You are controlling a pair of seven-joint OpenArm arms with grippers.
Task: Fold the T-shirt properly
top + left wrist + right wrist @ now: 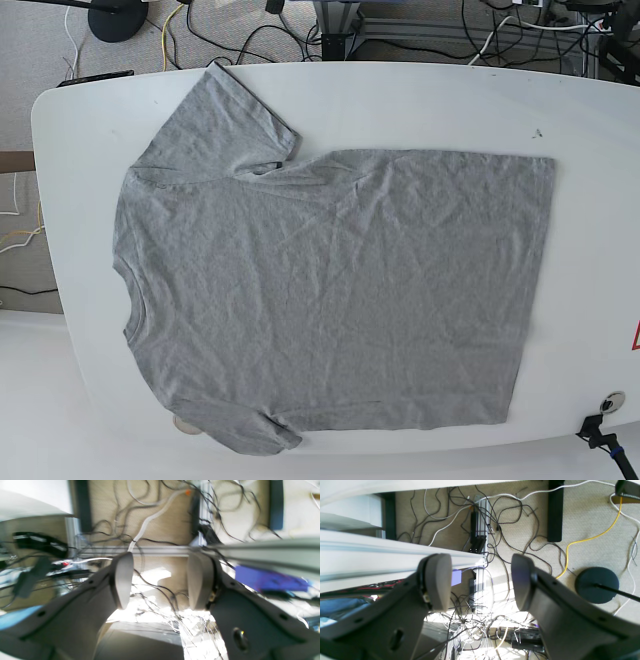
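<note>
T-shirt [330, 300] lies flat, plain side up, unfolded on worktop [420, 100]; no fold made yet; left gripper [160, 582] and right gripper [481, 582] fingers spread, empty, off the cloth.

The left wrist view is smeared by blur: the cables [160, 530] beyond the left tool [160, 580] are seen only as streaks, and a blue-purple object [270, 580] beside its outer finger cannot be identified. Neither tool is shown in the base view. The T-shirt [330, 300] lettering is not seen; its lower sleeve [245, 435] overhangs the counter [420, 100] edge.
</note>
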